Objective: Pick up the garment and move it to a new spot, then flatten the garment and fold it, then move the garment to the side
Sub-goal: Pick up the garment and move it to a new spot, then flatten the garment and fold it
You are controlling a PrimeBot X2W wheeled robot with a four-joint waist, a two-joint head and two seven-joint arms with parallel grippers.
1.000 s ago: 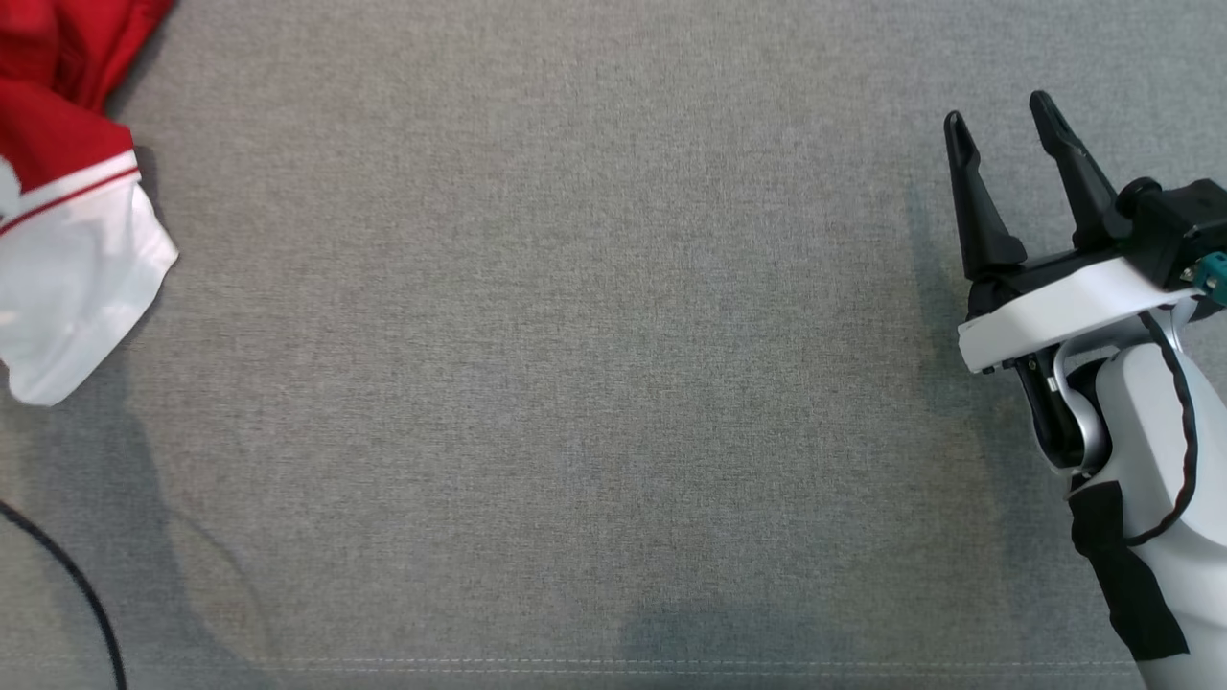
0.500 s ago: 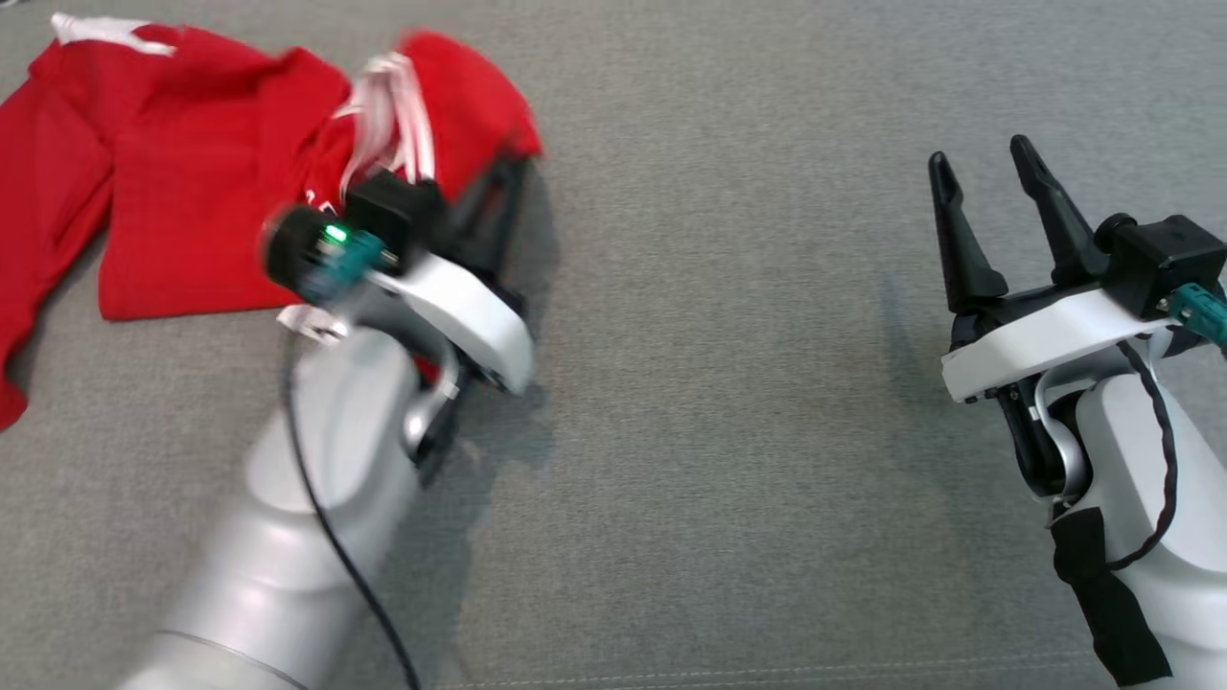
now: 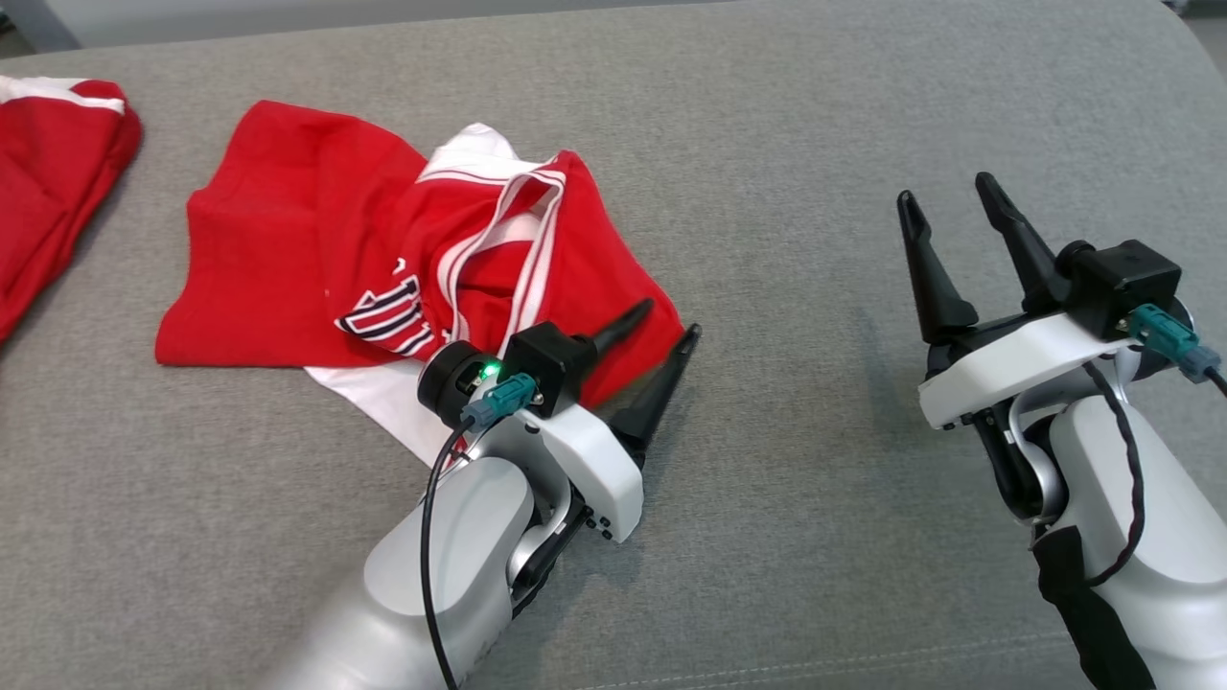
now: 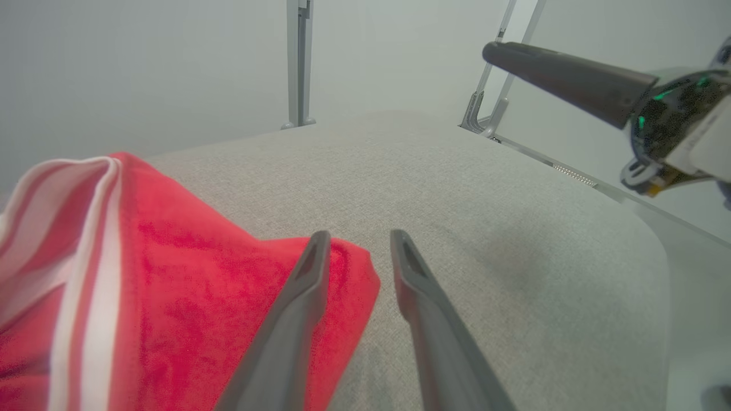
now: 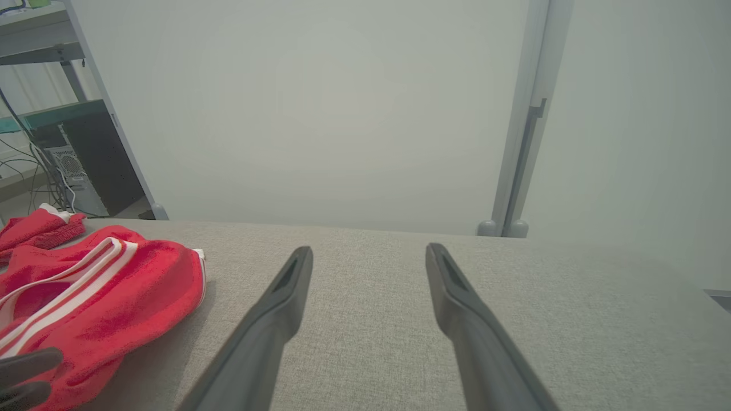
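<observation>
The garment [image 3: 383, 259] is a red jersey with white stripes and a dark crest, lying crumpled on the grey fabric surface [image 3: 786, 115] at centre left. My left gripper [image 3: 674, 319] is at its right-hand corner with the jaws parted and nothing between them. In the left wrist view one finger of the left gripper [image 4: 358, 235] lies over the edge of the garment [image 4: 171, 285], the other over bare fabric. My right gripper [image 3: 944, 192] stands open at the right, well clear of the cloth. The right wrist view shows the right gripper [image 5: 368, 248] open, with the garment [image 5: 103, 297] to its left.
A second red garment [image 3: 48, 163] lies at the far left edge. The surface's far edge [image 3: 575, 14] runs along the top and rounds off at the right. Metal frame posts [image 4: 300, 63] and a pale wall stand behind.
The head camera has shifted. My left arm has come in from the left with the garment, laid it on the surface, and its jaws have parted off the cloth. The right gripper stays open.
</observation>
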